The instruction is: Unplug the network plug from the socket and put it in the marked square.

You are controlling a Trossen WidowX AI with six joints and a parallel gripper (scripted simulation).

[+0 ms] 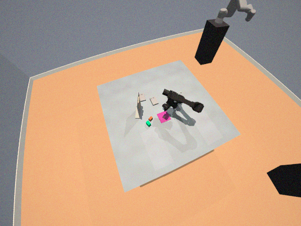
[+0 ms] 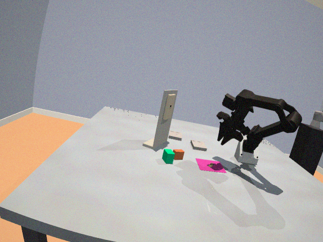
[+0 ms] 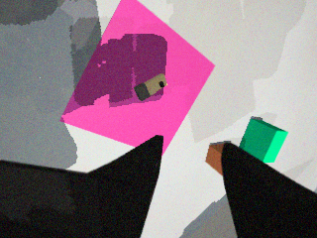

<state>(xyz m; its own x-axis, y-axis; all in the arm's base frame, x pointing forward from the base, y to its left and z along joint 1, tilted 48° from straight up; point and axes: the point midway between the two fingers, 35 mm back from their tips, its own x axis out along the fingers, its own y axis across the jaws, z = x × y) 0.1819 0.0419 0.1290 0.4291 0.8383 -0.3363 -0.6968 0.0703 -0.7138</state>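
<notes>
- Plug (image 1: 164, 117) (image 2: 211, 165) (image 3: 151, 84): lay on the marked pink square (image 1: 160, 119) (image 2: 202, 164) (image 3: 188, 64), inside its edges, out of the socket.
- Plug looked tan, dark at one end, small black spot near the other; tab too small to make out.
- Gripper (image 1: 165, 110) (image 2: 220, 142) (image 3: 192, 147): released, fingers parted partway, nothing between them, raised above the table (image 1: 158, 150) (image 2: 104, 195) (image 3: 223, 30) and apart from the plug.
- Black arm (image 1: 179, 97) (image 2: 260, 100): bent over at the right of the exterior view, its shadow partly across the square.
- Upright panel (image 1: 138, 105) (image 2: 160, 130): stood left of the square, toward the far side; socket block (image 2: 168, 112) on its face had a small dark hole.
- Green block (image 1: 148, 123) (image 2: 168, 156) (image 3: 260, 140): left of the square, just beside and left of the orange block (image 1: 150, 118) (image 2: 178, 154) (image 3: 214, 158); couldn't tell if they touched.
- Two pale flat pieces lay farther back: left one (image 1: 142, 97) (image 2: 175, 135) near the panel, right one (image 1: 154, 100) (image 2: 198, 145) between panel and arm.
- Tiny dark marks on the pale pieces: too small to read as labels.
</notes>
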